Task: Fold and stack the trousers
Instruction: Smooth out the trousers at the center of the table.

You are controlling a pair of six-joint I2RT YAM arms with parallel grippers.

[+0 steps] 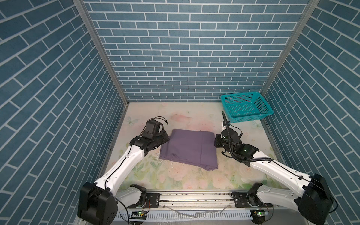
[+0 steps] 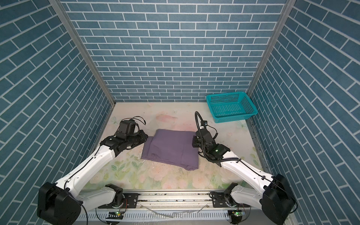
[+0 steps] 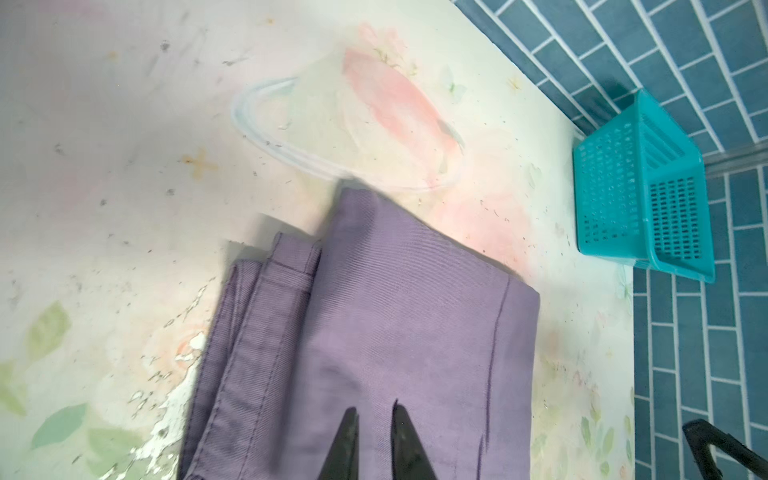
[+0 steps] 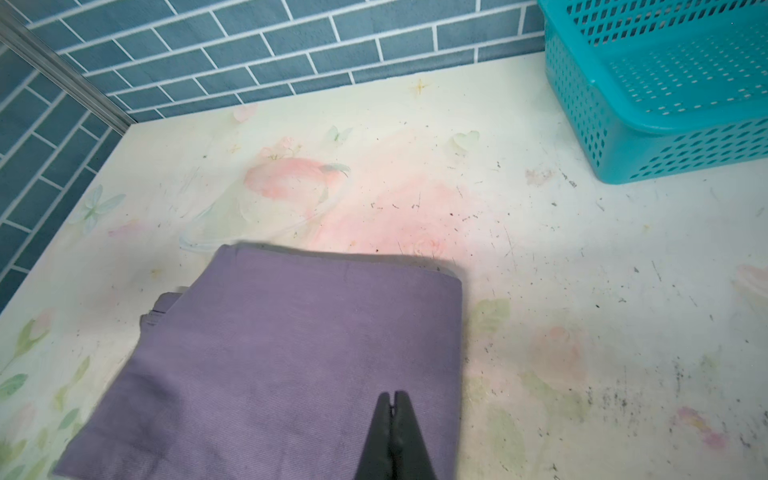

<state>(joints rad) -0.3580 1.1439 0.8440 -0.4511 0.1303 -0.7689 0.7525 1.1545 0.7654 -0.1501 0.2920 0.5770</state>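
The trousers [image 1: 188,148] lie already folded. The left claw [image 3: 374,409] pinches their cloth, the right claw [image 4: 392,394] is clamped shut; stacking is left to do

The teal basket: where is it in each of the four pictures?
Top view: basket in the table's far right corner.
Top view: basket in the same far right corner.
Left wrist view: basket beyond the trousers, against the tiled wall.
Right wrist view: basket past the trousers' corner, cut off by the frame.
Shared landmark: the folded purple trousers.
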